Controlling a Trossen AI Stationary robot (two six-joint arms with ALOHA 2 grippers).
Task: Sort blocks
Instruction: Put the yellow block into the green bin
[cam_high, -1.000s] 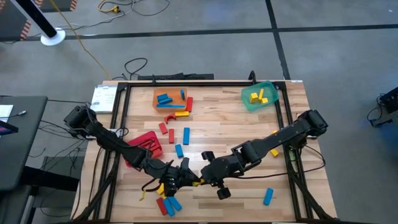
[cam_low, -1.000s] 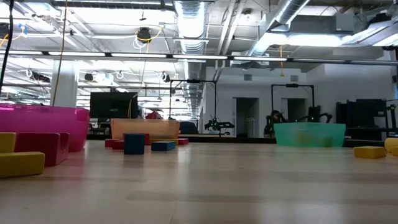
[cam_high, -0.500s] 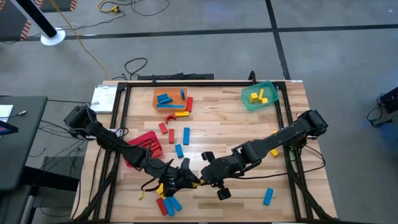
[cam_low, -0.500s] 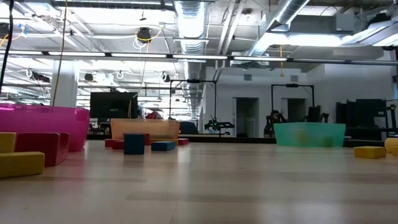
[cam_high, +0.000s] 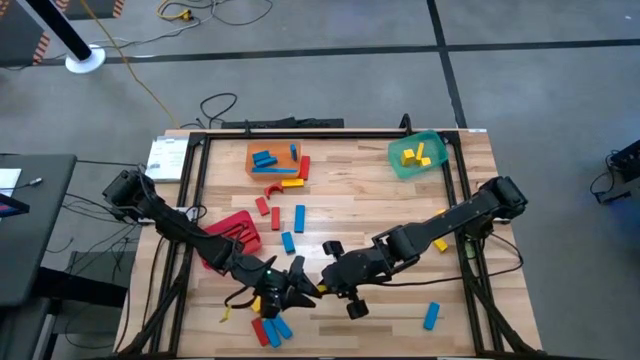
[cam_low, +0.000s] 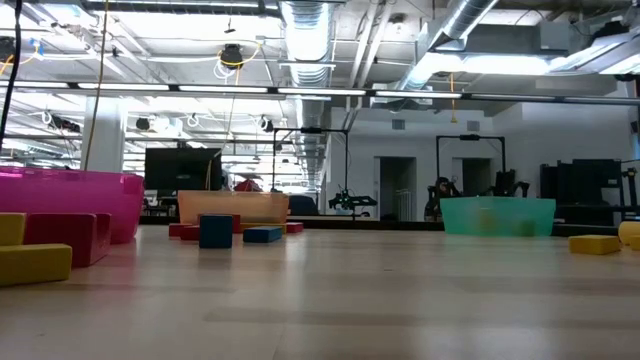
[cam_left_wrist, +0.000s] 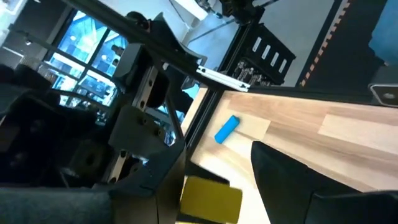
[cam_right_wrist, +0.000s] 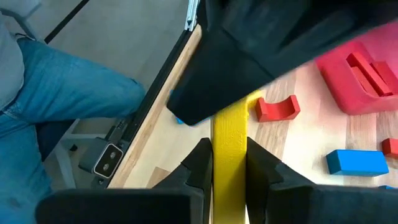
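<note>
My right pincer (cam_right_wrist: 228, 163) clamps one yellow block (cam_right_wrist: 228, 140), long axis straight ahead; left pincer (cam_high: 292, 291) parted, facing.

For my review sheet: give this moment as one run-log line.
phase: handover of yellow block | right gripper: shut on it | left gripper: open around its other end | place: near table front edge

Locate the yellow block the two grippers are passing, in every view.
High: yellow block between the left gripper and the right gripper, near the table's front.
Low: not in it.
Left wrist: bottom centre.
Right wrist: upright between the fingers.
Shared landmark: red bin.
</note>
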